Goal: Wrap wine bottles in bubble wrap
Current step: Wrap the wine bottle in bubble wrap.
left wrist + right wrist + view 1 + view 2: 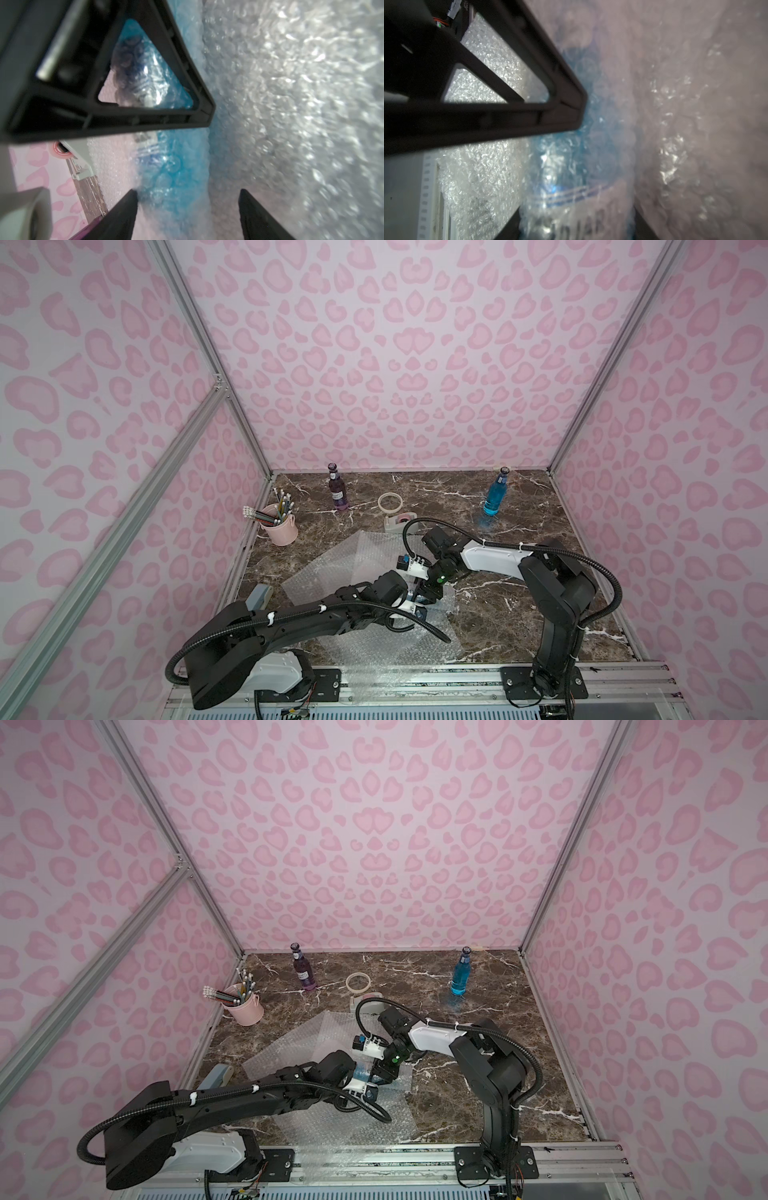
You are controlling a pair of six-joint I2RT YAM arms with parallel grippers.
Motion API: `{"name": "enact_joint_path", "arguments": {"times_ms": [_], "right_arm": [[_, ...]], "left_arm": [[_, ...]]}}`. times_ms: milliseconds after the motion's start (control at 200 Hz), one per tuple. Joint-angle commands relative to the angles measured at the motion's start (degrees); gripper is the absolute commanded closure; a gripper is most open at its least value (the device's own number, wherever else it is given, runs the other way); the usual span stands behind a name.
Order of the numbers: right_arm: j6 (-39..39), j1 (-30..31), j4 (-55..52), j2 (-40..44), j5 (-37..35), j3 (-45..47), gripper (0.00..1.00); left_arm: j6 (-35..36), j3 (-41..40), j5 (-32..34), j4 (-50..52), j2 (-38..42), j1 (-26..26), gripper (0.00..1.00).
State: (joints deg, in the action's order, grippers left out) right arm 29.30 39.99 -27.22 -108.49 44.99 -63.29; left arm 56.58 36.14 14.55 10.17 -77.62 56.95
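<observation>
A blue bottle (172, 170), swathed in bubble wrap (332, 568), lies near the middle of the table (490, 622), toward its front edge. The right gripper (577, 224) pinches it through the wrap. The left gripper (187, 193) straddles it, jaws wide. A purple bottle (338, 489) and a second blue bottle (495, 493) stand upright along the back edge.

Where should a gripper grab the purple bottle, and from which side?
Grip the purple bottle around its labelled body, jaws level, coming from the front. It stands upright on the table with nothing touching it and the wall behind, so the front is likely freest. The neck is slim, so the wider body should give a surer hold.
</observation>
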Motion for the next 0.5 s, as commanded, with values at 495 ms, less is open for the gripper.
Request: {"name": "enact_joint_path", "arguments": {"times_ms": [495], "right_arm": [[2.04,-2.32,-1.41,-2.28,4.07,1.03,0.39]], "left_arm": [[1.77,6.25,-2.89,-2.36,-9.39,-2.38,0.52]]}}
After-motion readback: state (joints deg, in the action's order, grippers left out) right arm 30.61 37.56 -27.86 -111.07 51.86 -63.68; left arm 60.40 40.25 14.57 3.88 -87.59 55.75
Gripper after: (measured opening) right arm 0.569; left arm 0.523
